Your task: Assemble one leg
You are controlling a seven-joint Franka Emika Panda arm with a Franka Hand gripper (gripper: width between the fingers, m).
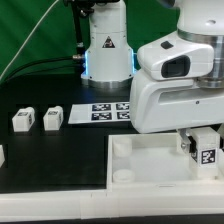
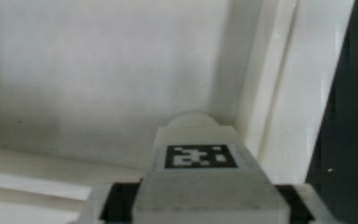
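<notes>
My gripper (image 1: 203, 146) is shut on a white leg (image 1: 208, 152) with a black-and-white tag on its side. It holds the leg upright over the right part of the large white tray-like part (image 1: 150, 168). In the wrist view the leg (image 2: 199, 150) sits between my dark fingers (image 2: 130, 203), and my gripper (image 2: 208, 205) is closed on its sides. Below it lie the tray's flat floor and a raised rim (image 2: 286, 80). I cannot tell whether the leg's lower end touches the tray. Two more legs (image 1: 23, 120) (image 1: 53, 117) lie on the black table at the exterior view's left.
The marker board (image 1: 105, 110) lies flat behind the tray. The robot base (image 1: 107, 50) stands at the back. Another white part (image 1: 2, 155) shows at the far left edge. A round boss (image 1: 121, 147) rises in the tray's near-left corner.
</notes>
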